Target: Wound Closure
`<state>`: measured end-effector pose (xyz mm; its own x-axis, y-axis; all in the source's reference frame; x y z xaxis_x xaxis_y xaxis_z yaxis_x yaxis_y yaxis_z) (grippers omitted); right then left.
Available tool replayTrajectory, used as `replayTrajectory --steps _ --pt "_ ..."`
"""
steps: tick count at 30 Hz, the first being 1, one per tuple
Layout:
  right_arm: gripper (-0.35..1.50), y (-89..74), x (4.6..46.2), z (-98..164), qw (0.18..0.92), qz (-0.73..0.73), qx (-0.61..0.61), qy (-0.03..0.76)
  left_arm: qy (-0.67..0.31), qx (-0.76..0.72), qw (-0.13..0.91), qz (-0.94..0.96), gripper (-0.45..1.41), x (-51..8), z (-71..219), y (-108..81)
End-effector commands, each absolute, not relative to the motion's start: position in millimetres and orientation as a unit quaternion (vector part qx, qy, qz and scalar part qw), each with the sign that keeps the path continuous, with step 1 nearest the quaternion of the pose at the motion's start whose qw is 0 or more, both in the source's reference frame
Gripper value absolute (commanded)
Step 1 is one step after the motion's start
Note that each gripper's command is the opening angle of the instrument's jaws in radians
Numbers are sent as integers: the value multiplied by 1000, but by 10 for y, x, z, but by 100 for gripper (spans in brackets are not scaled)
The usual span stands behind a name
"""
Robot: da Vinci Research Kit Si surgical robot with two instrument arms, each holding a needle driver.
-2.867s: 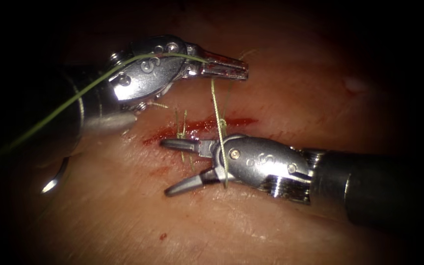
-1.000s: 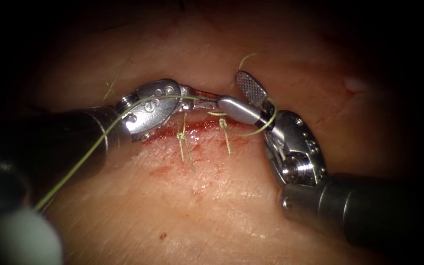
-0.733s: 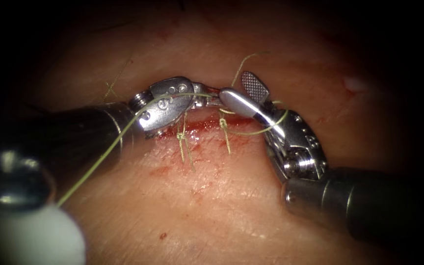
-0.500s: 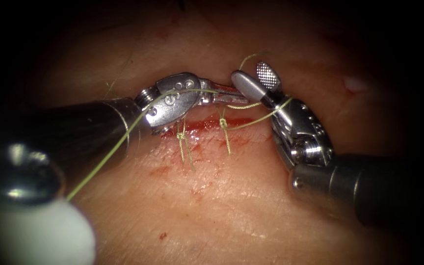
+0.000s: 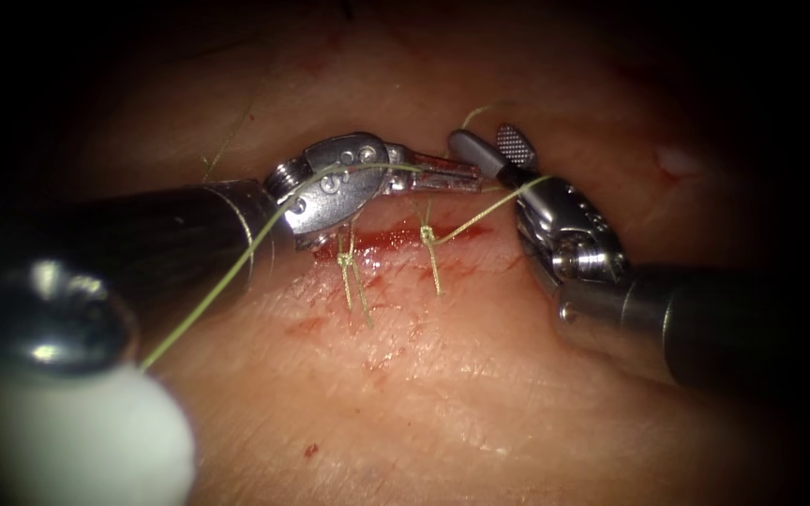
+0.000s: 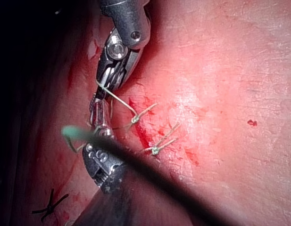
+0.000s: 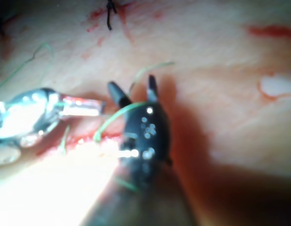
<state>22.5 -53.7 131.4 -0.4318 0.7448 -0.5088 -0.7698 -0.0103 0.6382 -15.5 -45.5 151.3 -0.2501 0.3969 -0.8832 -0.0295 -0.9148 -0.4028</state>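
Endoscope view, left tool's fingers (image 5: 442, 175) clamp thread (image 5: 227, 272), right tool's fingers (image 5: 494, 150) parted, empty, thread draped below.

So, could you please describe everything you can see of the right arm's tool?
The right arm's tool is a polished metal needle driver on a dark shaft, entering from the right and angled up-left, beyond the cut. Its jaws stand open; one shows a cross-hatched gripping face. They hold nothing. Green thread runs from the right-hand knot up across its wrist. Its tips lie close to the left arm's tool.
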Motion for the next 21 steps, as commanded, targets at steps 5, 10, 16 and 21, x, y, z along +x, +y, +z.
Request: replayTrajectory --steps 5,10,16,21 --pt "74 -525 232 1335 535 710 -8 457 -154 -596 136 776 -45 -157 1523 -447" --pt "74 -524 244 1340 533 711 5 459 -153 -595 136 777 -45 -158 1525 -448" --pt "69 -522 269 1345 534 707 31 462 -154 -594 134 778 -45 -158 1526 -449" --pt "49 -525 283 1351 540 705 43 458 -155 -593 133 779 -45 -156 1526 -449"
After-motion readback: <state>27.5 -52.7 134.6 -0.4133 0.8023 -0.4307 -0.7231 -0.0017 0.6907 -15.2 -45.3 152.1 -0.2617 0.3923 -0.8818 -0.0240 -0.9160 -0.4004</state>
